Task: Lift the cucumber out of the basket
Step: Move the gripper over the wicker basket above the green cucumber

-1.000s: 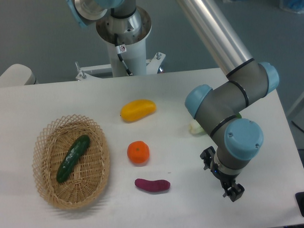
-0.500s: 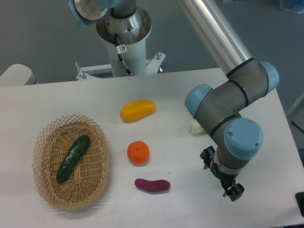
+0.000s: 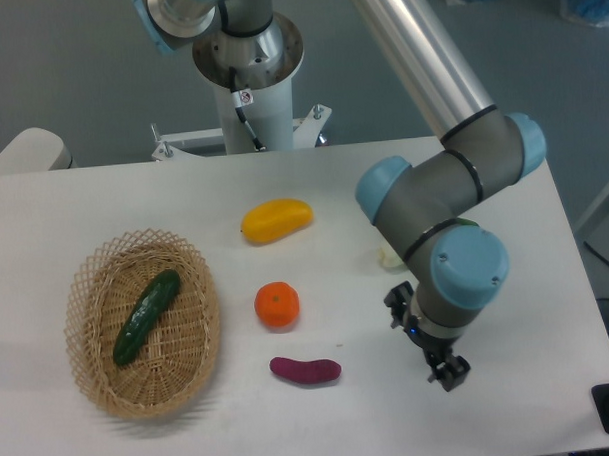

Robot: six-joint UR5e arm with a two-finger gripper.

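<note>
Camera view over the white table (image 3: pixel 104 210): the dark green cucumber (image 3: pixel 146 316) lies inside the oval wicker basket (image 3: pixel 199 292) at the left, its long axis on a diagonal, one end toward the basket's upper right, the other toward its lower left. The gripper (image 3: pixel 441 368) hangs at the right side, well apart from the basket, holding nothing; its jaws are wide open. An orange (image 3: pixel 276 305), a yellow mango (image 3: pixel 275 219) and a purple sweet potato (image 3: pixel 304 369) lie between them.
</note>
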